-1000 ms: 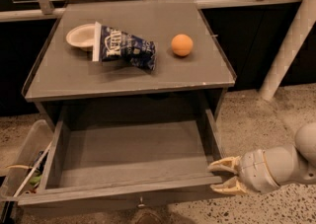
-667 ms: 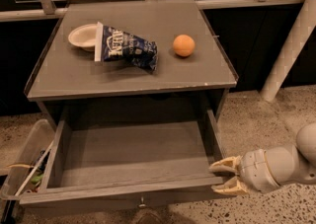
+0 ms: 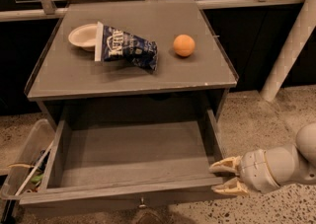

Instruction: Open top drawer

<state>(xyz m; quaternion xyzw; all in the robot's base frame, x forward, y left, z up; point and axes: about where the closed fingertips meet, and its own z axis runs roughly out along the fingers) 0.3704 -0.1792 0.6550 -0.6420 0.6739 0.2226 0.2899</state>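
The wide grey top drawer (image 3: 123,192) stands well out of the grey cabinet (image 3: 202,77). Its plain box interior is exposed and its long axis runs left to right across the view. The cream two-finger gripper (image 3: 226,177) reaches in from the right and sits at the drawer's right front corner, so the drawer lies to its left. Its fingers are spread, with the end of the front panel at or between them (I cannot tell whether they touch it). The small round metal knob (image 3: 142,202) sits mid-front, well apart from the gripper.

The opening looks done, and a retreat rightwards over the speckled floor seems unobstructed. A clear plastic bin (image 3: 22,161) stands just beside the drawer's left wall. On the cabinet top, well apart from the gripper, lie a white paper bowl (image 3: 80,35), a blue crinkled snack bag (image 3: 127,49) and a round orange fruit (image 3: 183,45).
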